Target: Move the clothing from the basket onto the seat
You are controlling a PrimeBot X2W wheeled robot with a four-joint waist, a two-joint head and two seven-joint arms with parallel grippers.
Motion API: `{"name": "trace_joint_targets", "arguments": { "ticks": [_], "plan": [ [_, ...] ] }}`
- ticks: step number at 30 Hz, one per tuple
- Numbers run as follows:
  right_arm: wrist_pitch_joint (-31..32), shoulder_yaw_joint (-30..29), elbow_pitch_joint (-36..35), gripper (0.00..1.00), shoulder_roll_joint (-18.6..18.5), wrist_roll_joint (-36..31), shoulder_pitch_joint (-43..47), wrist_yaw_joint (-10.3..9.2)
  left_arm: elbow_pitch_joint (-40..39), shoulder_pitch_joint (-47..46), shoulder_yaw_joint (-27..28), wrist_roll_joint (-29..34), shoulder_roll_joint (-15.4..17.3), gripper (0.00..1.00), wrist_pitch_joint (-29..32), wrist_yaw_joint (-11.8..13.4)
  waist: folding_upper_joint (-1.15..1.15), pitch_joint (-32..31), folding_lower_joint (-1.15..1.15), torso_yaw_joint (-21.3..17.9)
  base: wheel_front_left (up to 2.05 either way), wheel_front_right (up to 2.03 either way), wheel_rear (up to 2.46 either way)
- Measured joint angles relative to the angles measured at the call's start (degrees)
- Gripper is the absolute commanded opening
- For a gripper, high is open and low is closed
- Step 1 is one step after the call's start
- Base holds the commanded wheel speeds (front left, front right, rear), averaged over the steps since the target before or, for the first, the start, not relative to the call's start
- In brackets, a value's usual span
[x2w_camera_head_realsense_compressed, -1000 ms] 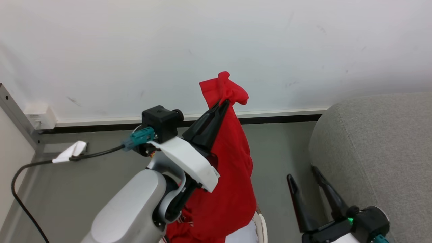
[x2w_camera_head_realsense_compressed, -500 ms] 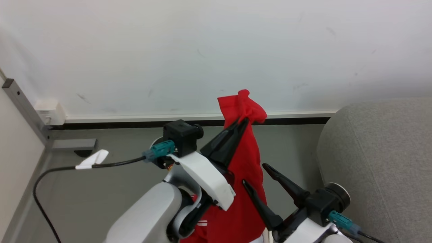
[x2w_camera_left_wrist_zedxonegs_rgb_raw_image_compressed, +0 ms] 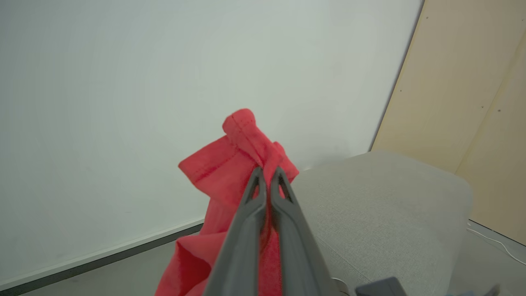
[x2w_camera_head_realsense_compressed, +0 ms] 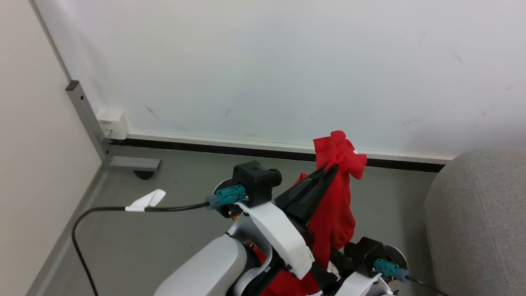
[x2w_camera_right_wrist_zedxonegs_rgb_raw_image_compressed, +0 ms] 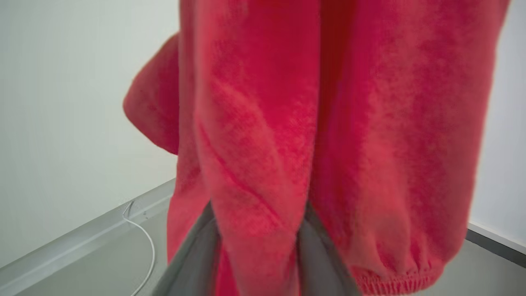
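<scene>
Left gripper (x2w_camera_head_realsense_compressed: pixel 328 170): jaws closed tight on a bunched hem of the red clothing (x2w_camera_head_realsense_compressed: pixel 335 205), which is held up in the air to the left of the grey seat (x2w_camera_head_realsense_compressed: pixel 476 222) and clear of it, the rest of the fabric hanging down from the pinch. Right gripper (x2w_camera_right_wrist_zedxonegs_rgb_raw_image_compressed: pixel 257 246): low beside the seat's left flank and under the hanging cloth, with both fingers (x2w_camera_right_wrist_zedxonegs_rgb_raw_image_compressed: pixel 197 255) standing apart around a fold of it; their tips are hidden by fabric, so grip unconfirmed. Floor (x2w_camera_head_realsense_compressed: pixel 164 238) and white wall (x2w_camera_head_realsense_compressed: pixel 263 74) lie beyond the seat.
</scene>
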Motion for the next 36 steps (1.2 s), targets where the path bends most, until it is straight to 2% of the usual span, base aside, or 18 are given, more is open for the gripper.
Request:
{"name": "trace_joint_targets", "arguments": {
  "ticks": [10, 20, 21, 23, 36],
  "plan": [
    [-2.89, -1.56, 1.27, 0.0, 0.68, 1.69, -0.5, 0.0, -0.18, 1.1, 0.93, -0.22, 1.7, 0.0, 0.0, 1.21, 0.0, -0.28, 0.0, -0.05, 0.0, 0.0, 0.0],
    [-3.21, -13.58, -8.35, 0.0, -1.64, -0.41, 6.16, 0.0, 1.08, 3.94, 1.1, -1.19, 2.97, 0.0, -1.26, 1.79, 0.0, 0.22, 0.0, -3.22, 0.0, 0.0, 0.0],
    [-3.21, -14.68, -9.69, 0.0, -1.63, -0.77, 6.91, 0.0, 1.13, 4.24, 0.97, -1.19, 2.93, 0.15, -1.4, 1.8, 0.0, 0.29, 0.0, -3.73, 0.0, 0.0, 0.0],
    [-3.21, -16.84, -11.94, 0.0, -1.53, -1.57, 7.55, 0.0, 1.13, 4.92, 0.7, -1.53, 2.88, 1.0, -1.76, 1.77, 0.0, 0.46, 0.0, -4.91, 0.0, 0.0, 0.0],
    [-2.27, -30.74, -20.15, 0.0, -3.92, -5.59, 10.92, 0.0, 0.59, 8.95, -2.74, 0.05, 2.54, 1.0, -5.88, 0.66, 0.0, 1.85, 0.0, -16.65, 0.0, 0.0, 0.0]
  ]
}}
